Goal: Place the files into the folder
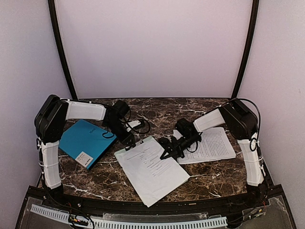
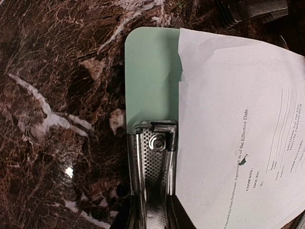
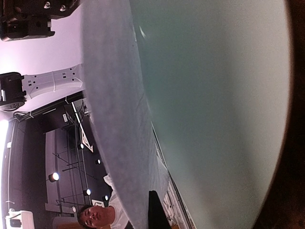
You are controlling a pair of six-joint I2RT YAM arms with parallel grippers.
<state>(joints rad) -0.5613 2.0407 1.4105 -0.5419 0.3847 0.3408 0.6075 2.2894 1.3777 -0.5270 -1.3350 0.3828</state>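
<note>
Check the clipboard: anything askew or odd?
Yes. The sheet on the clipboard sits crooked: its top edge runs beside the metal clip, seemingly not under it, leaving a green corner bare. In the right wrist view that sheet arches up off the clipboard. Nothing else stands out.

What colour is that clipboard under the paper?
The clipboard is pale green; left wrist view.

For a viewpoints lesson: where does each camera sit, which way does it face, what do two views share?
Top external: above, behind the robot, facing down at the table; left arm and right arm show.
Left wrist: over the clipboard and clip, facing down; fingertips show.
Right wrist: low beside the clipboard, facing sideways; one finger shows.
Shared: top and left wrist show the clipboard's sheet.
</note>
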